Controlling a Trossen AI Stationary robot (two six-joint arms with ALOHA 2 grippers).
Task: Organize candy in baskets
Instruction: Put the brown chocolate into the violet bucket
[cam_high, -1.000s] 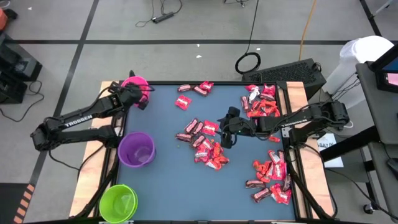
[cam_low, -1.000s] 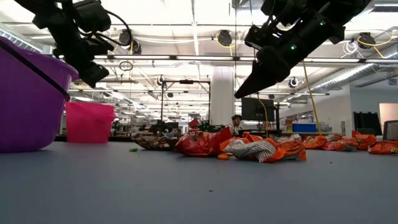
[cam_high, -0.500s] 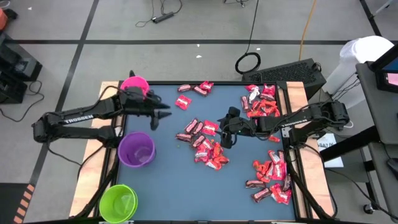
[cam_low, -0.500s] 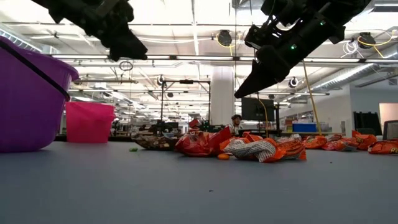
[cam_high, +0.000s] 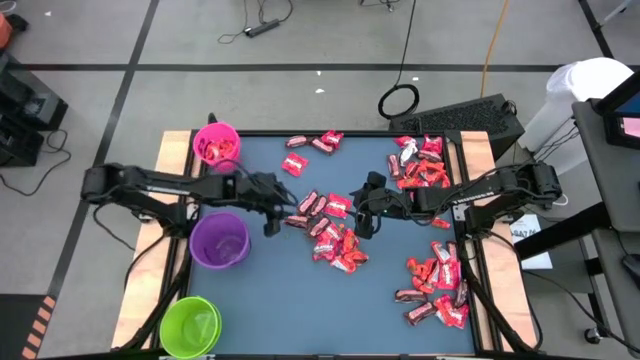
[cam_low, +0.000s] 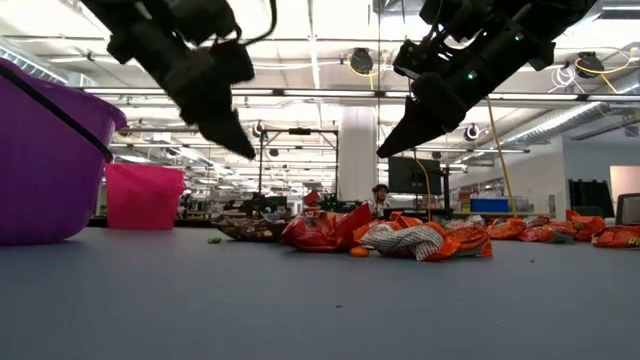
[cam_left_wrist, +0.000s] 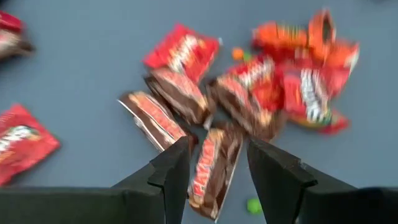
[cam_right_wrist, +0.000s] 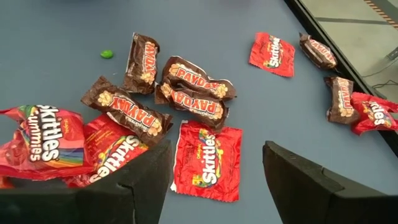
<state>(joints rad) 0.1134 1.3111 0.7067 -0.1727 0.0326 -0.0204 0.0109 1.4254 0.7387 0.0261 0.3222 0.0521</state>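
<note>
The left gripper (cam_left_wrist: 214, 165) is held released above mid-tabletop — a dark brown candy (cam_left_wrist: 210, 168) is framed between its jaws. The right gripper (cam_right_wrist: 214, 174) is likewise spread, a red Skittles pack (cam_right_wrist: 205, 160) lying between its fingers.

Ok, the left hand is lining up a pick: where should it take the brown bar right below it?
Across its narrow width, near the middle, coming straight down. The brown bar lies flat, lengthwise between the open left hand's fingers, so its long edges face them. Another bar lies close beside it, so stay centred.
</note>
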